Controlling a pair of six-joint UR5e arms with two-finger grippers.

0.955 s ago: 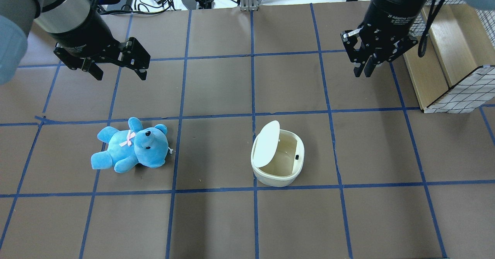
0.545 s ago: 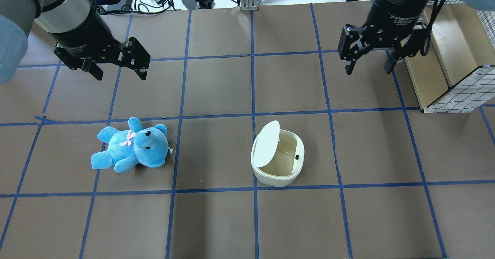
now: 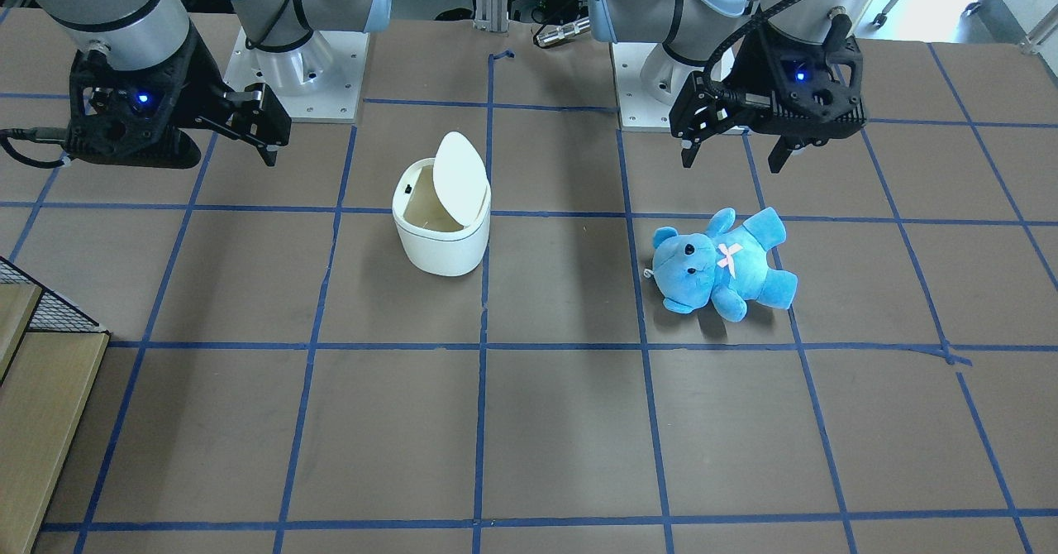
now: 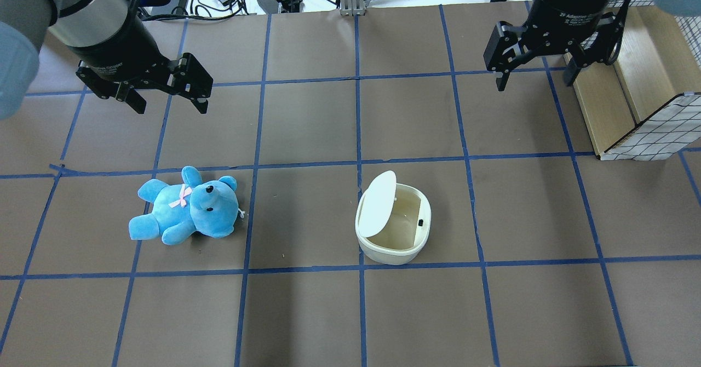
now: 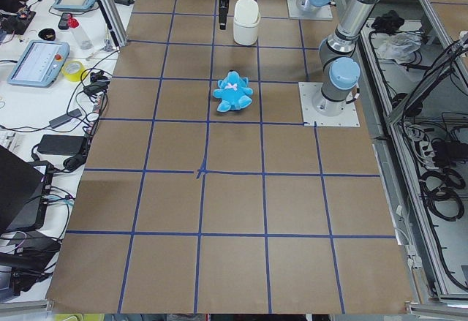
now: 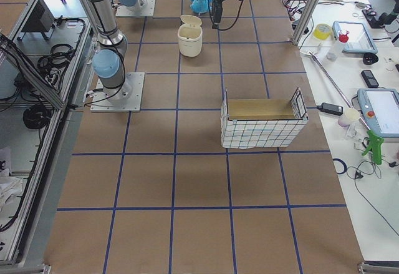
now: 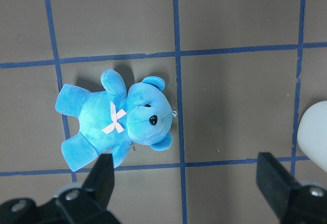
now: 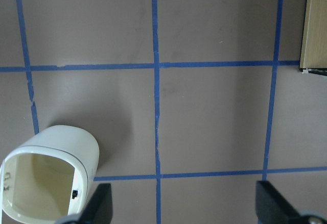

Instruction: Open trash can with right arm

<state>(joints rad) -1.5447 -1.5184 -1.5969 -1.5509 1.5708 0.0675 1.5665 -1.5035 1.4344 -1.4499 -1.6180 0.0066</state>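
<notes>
– Looking at the overhead view first: where's the trash can (image 4: 393,233) relative to the right gripper (image 4: 534,75)?

– The can's lower centre and the gripper hangs upper right, well apart from it. So the can lies down and to the left of it. The fingers are spread with nothing between them. The lid (image 4: 377,202) is tipped up on the can's left side and the beige inside is showing, so I'd say the job's basically done.

– And the left gripper (image 4: 171,104)?

– Upper left, fingers apart too, above the teddy bear (image 4: 186,207). I'd judge the right one a bit nearer the can.

– Front-facing view?

– Mirrored. The can's centre-left and the right gripper's upper left, so the can sits right and down from it. Here the lid stands on the can's right side.

– Side cameras?

– From the left end, the can's at the top of the frame with the far arm's gripper just beside it in the picture. Can't tell open or closed from there. From the right end, the can's upper centre-left and the near arm's gripper is up and right of it.

– Wrist cams?

– On the right wrist the can's in the lower left corner, mouth visible, with both fingers poking in wide apart at the bottom edge. On the left wrist the bear's mid-frame and a sliver of the can shows at the right edge.
</notes>
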